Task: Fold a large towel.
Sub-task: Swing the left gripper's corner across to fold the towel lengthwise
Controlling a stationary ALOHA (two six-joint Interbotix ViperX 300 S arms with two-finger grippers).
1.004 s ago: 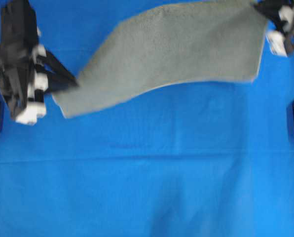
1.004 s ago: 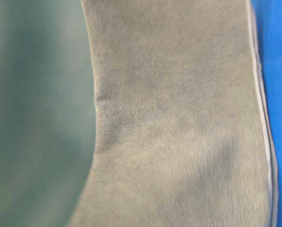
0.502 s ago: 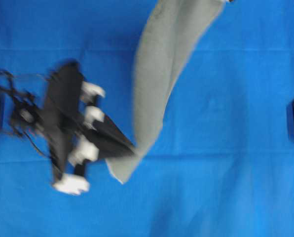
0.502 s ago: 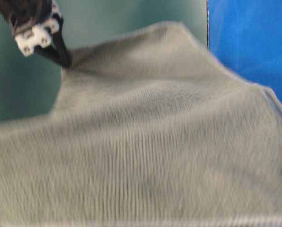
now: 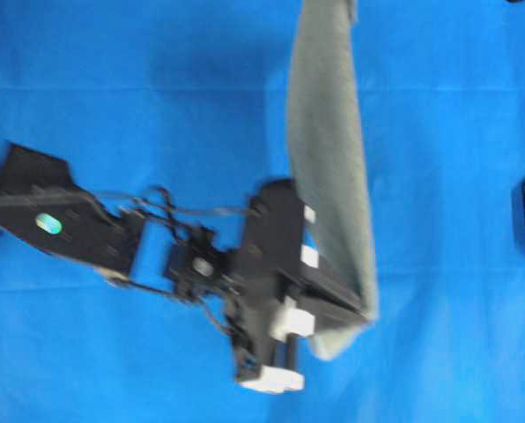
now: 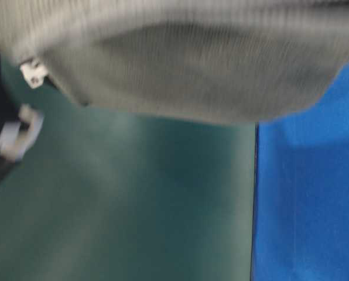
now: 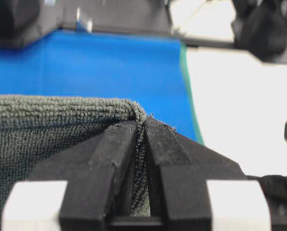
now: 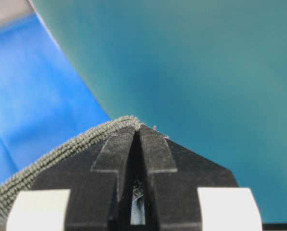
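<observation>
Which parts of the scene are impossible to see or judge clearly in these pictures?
- Right tool: outside the overhead view; its wrist view shows it shut on the towel.
- Towel's top end: cut off by the overhead frame edge.
- Towel's shape and hem: motion blur at table level.
- Left tool: its tips are lost in blur overhead; the grip shows only in the wrist view.

Right hand pinching towel edge (blue cloth behind, teal wall).
</observation>
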